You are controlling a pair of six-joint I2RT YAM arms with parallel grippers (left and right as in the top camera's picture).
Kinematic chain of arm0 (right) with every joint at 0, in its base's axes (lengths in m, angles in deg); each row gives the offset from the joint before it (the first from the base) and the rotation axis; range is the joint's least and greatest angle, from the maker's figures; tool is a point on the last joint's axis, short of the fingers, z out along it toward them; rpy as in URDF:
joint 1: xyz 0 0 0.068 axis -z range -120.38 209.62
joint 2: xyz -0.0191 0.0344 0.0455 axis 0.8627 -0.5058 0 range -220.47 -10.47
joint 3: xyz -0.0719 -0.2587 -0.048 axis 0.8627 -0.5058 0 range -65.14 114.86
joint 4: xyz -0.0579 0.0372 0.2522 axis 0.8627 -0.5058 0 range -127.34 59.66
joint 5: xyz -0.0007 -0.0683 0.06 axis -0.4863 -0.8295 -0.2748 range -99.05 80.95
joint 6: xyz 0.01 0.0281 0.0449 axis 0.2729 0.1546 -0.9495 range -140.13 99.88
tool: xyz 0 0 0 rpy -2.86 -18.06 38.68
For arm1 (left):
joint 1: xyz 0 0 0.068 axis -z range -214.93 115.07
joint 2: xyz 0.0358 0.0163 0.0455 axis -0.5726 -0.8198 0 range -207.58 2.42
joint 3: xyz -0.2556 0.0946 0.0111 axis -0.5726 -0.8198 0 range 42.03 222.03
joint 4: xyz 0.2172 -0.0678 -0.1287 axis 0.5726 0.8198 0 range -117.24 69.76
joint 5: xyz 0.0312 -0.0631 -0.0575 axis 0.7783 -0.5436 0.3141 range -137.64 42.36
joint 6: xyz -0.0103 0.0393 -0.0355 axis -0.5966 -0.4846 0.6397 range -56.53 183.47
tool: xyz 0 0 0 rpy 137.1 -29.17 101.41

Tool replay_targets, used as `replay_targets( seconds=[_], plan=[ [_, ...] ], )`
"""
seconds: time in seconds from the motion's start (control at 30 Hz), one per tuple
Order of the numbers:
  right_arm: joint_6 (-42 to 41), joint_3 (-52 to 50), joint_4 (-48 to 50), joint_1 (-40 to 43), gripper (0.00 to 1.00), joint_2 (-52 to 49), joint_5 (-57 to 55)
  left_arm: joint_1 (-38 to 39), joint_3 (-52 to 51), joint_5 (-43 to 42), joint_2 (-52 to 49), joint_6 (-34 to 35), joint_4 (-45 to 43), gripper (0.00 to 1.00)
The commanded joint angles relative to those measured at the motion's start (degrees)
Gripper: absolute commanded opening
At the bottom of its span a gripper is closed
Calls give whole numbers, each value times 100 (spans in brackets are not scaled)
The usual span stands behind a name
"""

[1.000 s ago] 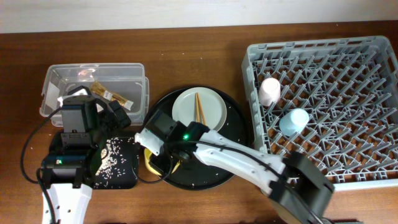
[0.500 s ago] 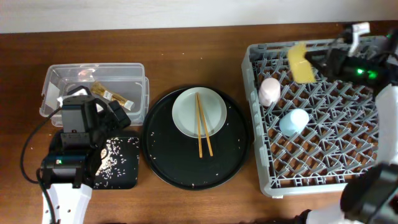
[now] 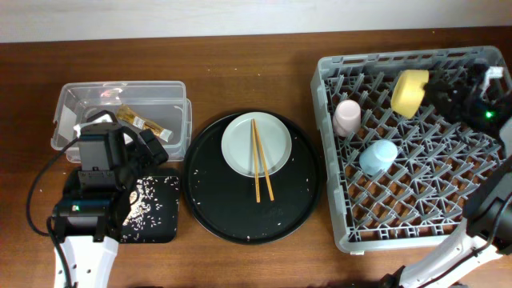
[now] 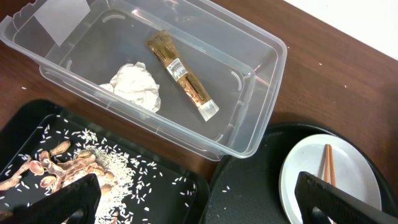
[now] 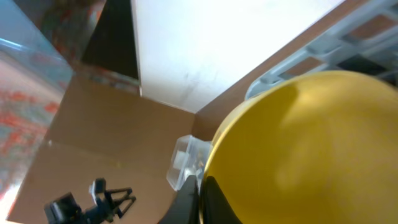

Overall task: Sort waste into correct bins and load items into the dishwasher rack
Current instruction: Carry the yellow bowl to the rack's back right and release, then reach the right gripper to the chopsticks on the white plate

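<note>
It appears to be a robot laboratory: a wooden desk [image 3: 240,60] against a plain white wall [image 3: 200,16], a dishwasher rack [image 3: 432,200] set directly on it, and a black cable [image 3: 35,192] beside the left arm [image 3: 100,156].

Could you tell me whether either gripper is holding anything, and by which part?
The right gripper holds the yellow bowl by its rim, over the dishwasher rack; the left gripper is open and empty.

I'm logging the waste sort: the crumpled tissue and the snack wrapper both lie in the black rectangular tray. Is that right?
Not quite. The crumpled tissue and the snack wrapper both lie in the clear tub, not in the black rectangular tray next to it. The left wrist view shows this.
</note>
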Motion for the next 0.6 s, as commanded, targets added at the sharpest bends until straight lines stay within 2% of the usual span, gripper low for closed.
replay_targets(
  seconds=[0.0, 0.03, 0.07, 0.1, 0.2, 0.3, 0.33, 0.4, 0.43, 0.5, 0.53, 0.57],
  plan=[
    [-33, 70, -334, 302, 17, -13, -428, -13, 42, 59, 28, -74, -9, 99],
    [-33, 70, -474, 413, 25, -13, -492, -13, 42, 59, 28, -74, -9, 99],
    [-33, 70, -588, 507, 27, -9, -492, -13, 42, 59, 28, -74, -9, 99],
    [-33, 70, -909, 822, 34, 7, -492, -13, 42, 57, 28, -74, -9, 99],
    [-33, 70, -1252, 1338, 34, 234, -671, -13, 42, 59, 28, -74, -9, 99],
    [-179, 76, -1397, 1471, 34, 1202, -1952, -15, 42, 57, 28, -74, -9, 99],
    [-177, 76, -1397, 1113, 33, 1895, -2730, -13, 42, 59, 28, -74, -9, 99],
    [-107, 76, -1416, -299, 34, 3156, -4546, -13, 42, 59, 28, -74, -9, 99],
    [-4, 76, -1576, -1648, 34, 3738, -6105, -13, 42, 59, 28, -74, -9, 100],
    [-9, 76, -1926, -3556, 37, 4002, -7560, -15, 42, 59, 28, -74, -9, 99],
    [-42, 74, -2170, -4776, 59, 3884, -7823, -15, 42, 59, 28, -74, -9, 99],
    [-393, 74, -2247, -5464, 98, 3681, -7768, -13, 42, 59, 28, -74, -9, 99]
  ],
)
